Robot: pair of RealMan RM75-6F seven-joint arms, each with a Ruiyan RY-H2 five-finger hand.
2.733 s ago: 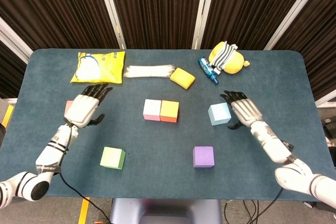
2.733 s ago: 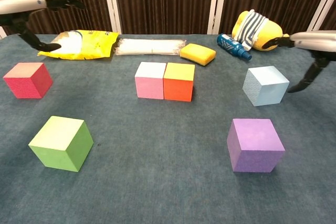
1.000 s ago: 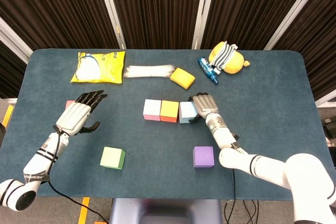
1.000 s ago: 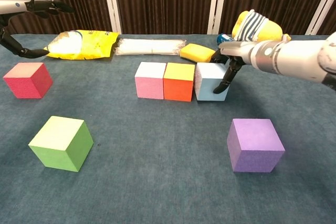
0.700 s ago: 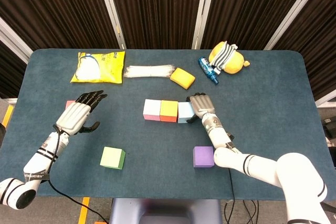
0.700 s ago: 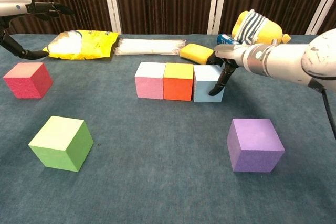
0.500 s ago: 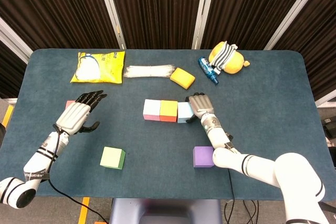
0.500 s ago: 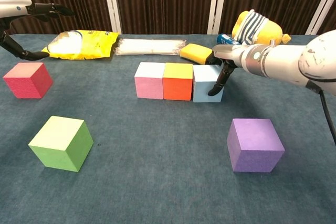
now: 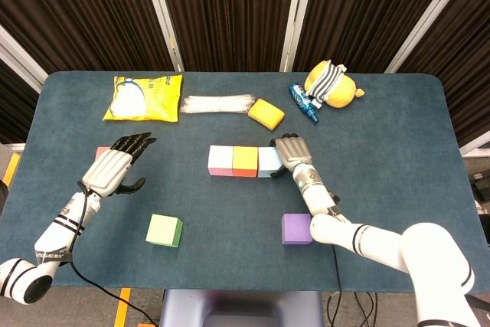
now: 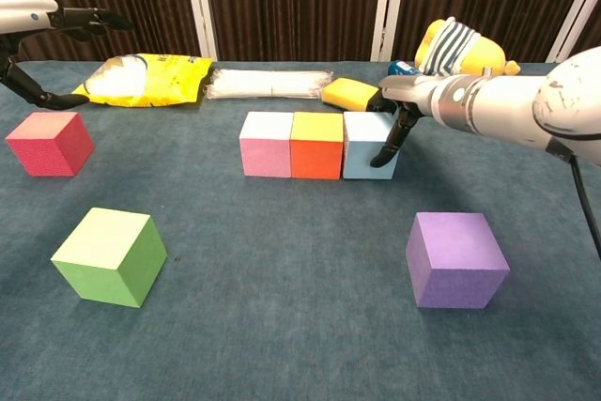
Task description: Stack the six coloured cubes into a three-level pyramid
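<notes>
A pink cube (image 9: pixel 220 160) (image 10: pixel 266 144), an orange cube (image 9: pixel 245 161) (image 10: pixel 315 146) and a light blue cube (image 9: pixel 268 162) (image 10: pixel 364 146) stand side by side in a row at mid-table. My right hand (image 9: pixel 292 155) (image 10: pixel 404 110) holds the blue cube between its thumb in front and its fingers behind. A purple cube (image 9: pixel 296 228) (image 10: pixel 457 259) lies near the front right, a green cube (image 9: pixel 164 230) (image 10: pixel 110 256) at the front left. The red cube (image 9: pixel 102 152) (image 10: pixel 49 143) sits at the left, partly hidden under my open left hand (image 9: pixel 116 166) (image 10: pixel 52 21) in the head view.
Along the far edge lie a yellow bag (image 9: pixel 143 97) (image 10: pixel 141 79), a white bundle (image 9: pixel 218 104) (image 10: pixel 269 83), a yellow sponge (image 9: pixel 266 113) (image 10: pixel 353 96), a blue bottle (image 9: pixel 301 100) (image 10: pixel 416 82) and a yellow plush toy (image 9: pixel 331 85) (image 10: pixel 457 48).
My right hand has moved the light blue cube leftward from the right side until it joined the orange cube. The left hand has drawn back a little and stays open.
</notes>
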